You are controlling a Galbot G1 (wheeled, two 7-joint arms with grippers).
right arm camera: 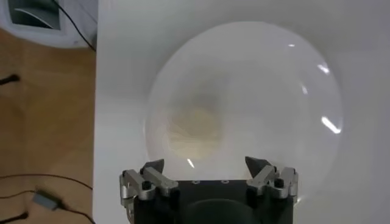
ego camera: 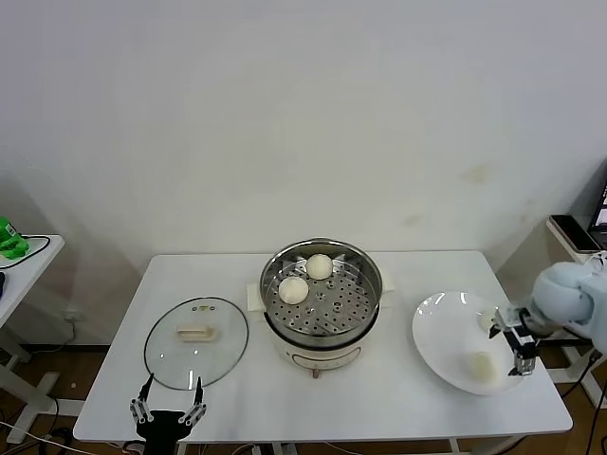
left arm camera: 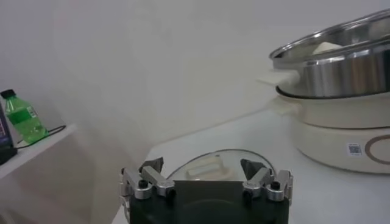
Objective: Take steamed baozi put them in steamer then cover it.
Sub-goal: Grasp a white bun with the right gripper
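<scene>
The steamer (ego camera: 321,308) stands uncovered at the centre of the white surface (ego camera: 237,408). Two buns (ego camera: 306,278) sit side by side on its perforated tray, toward the far left of the pot. The glass lid (ego camera: 196,341) lies flat on the surface to the left of the steamer, handle up, apart from it.

A white plate (ego camera: 446,322) rests to the right of the steamer. One bun (ego camera: 482,366) lies on its near right part; a second bun (ego camera: 487,322) sits by the right rim, partly hidden by the right gripper.

The right gripper (ego camera: 509,343) hangs over the plate's right side, fingers spread, holding nothing. The left gripper (ego camera: 169,410) is at the near edge of the surface, just in front of the lid, fingers spread and empty.
</scene>
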